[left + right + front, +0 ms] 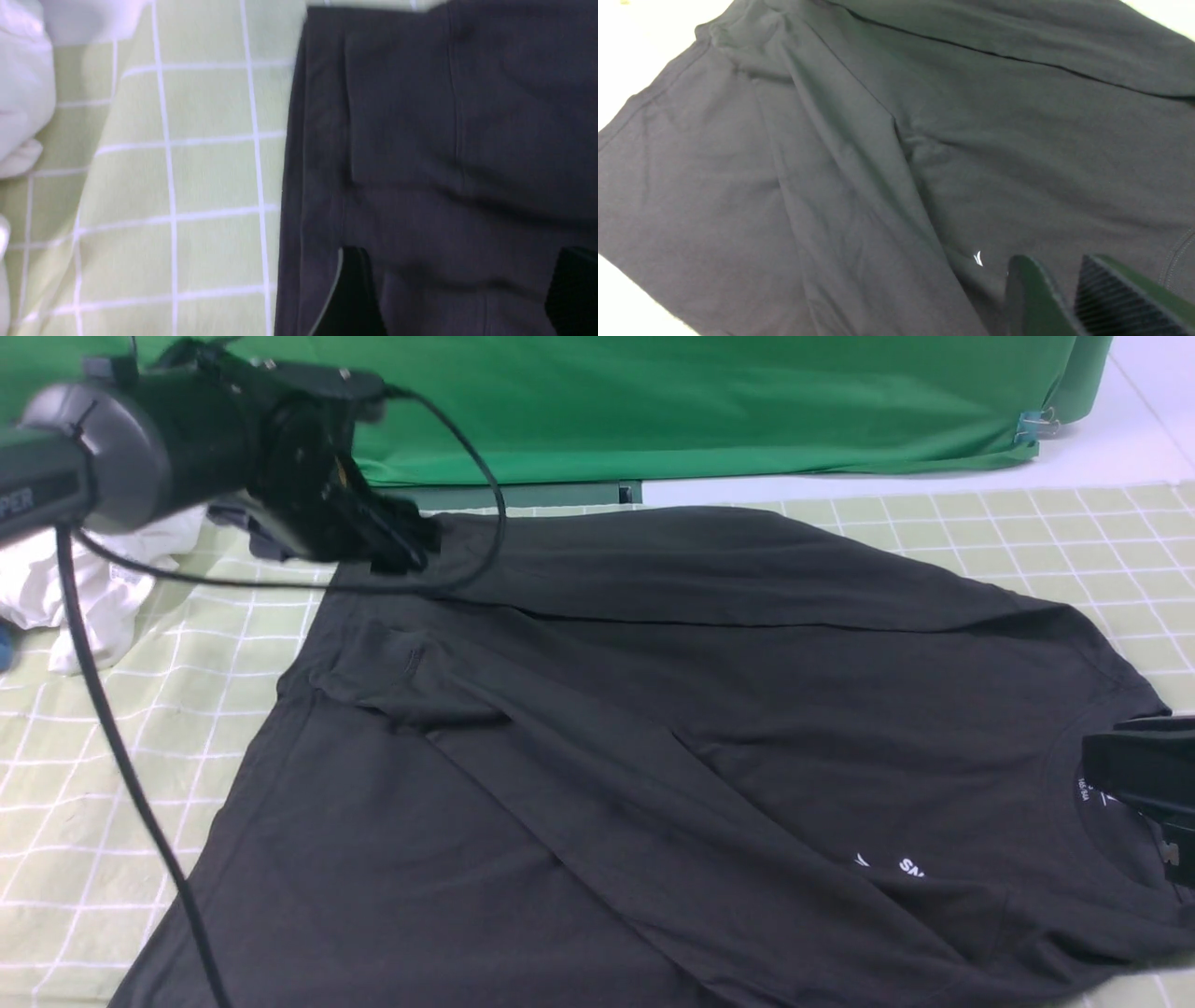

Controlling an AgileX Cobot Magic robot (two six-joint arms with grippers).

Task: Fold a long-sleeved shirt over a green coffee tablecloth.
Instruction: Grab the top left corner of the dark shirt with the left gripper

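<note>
Shirt (pixel 653 728), dark charcoal long-sleeved cotton, spread with creases on pale yellow-green white-gridded tablecloth (pixel 121 728).
Over the shirt's far left corner the left gripper (pixel 401 546) hovers released, fingers (pixel 350 298) wide apart, holding nothing. At the shirt's round neck, near the white chest logo (pixel 978 258), the right gripper (pixel 1069 298) has jaws parted and empty. Crumpled white garment (pixel 93 579) lies beyond the shirt's left edge.
</note>
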